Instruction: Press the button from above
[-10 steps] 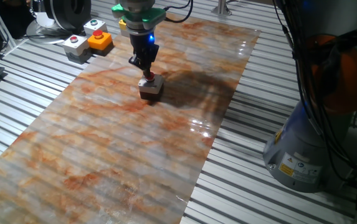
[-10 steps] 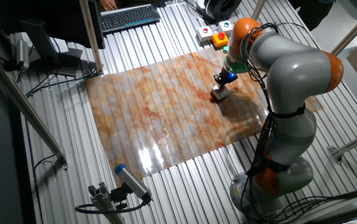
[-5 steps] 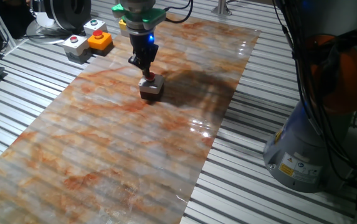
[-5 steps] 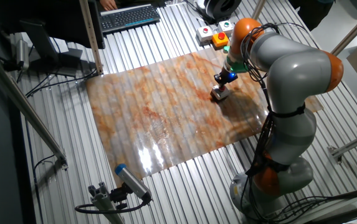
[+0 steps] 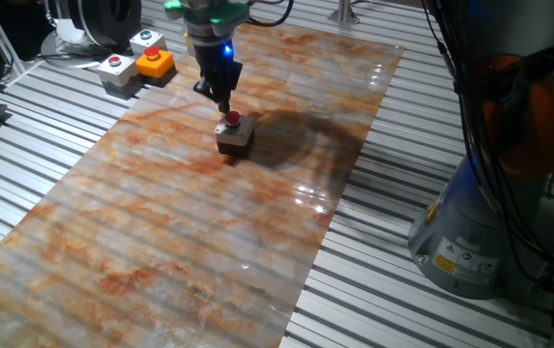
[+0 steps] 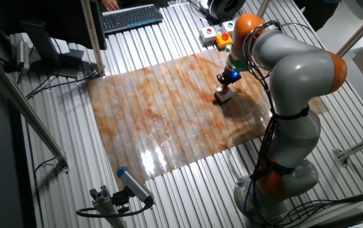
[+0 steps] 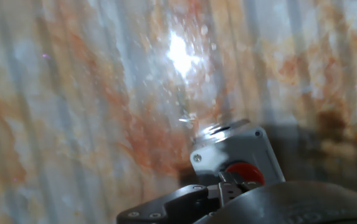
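- The button (image 5: 232, 119), a small round red cap, sits on top of a little square box (image 5: 235, 136) with a pale grey top and darker base
- That box stands on the marbled orange-and-grey mat (image 5: 189, 203), in its far half, toward the side where the other button boxes are
- In one fixed view the gripper (image 5: 221, 101) hangs just above the red cap, tips pointing down, with no clear space visible between tip and cap
- In the other fixed view the gripper (image 6: 224, 81) is right over the box (image 6: 223, 96); contact cannot be judged there
- The hand view shows the button (image 7: 243, 173) and its box (image 7: 235, 154) low in the frame, partly hidden behind the dark gripper body (image 7: 228, 190)
- Whether the fingers are parted or pressed together cannot be told from any view
- Off the mat, on the slatted metal table (image 5: 54, 106), stand an orange button box (image 5: 155, 64) and two light-grey button boxes (image 5: 117, 72), well apart from the gripper
- A blue light (image 5: 225, 50) glows on the wrist above the fingers
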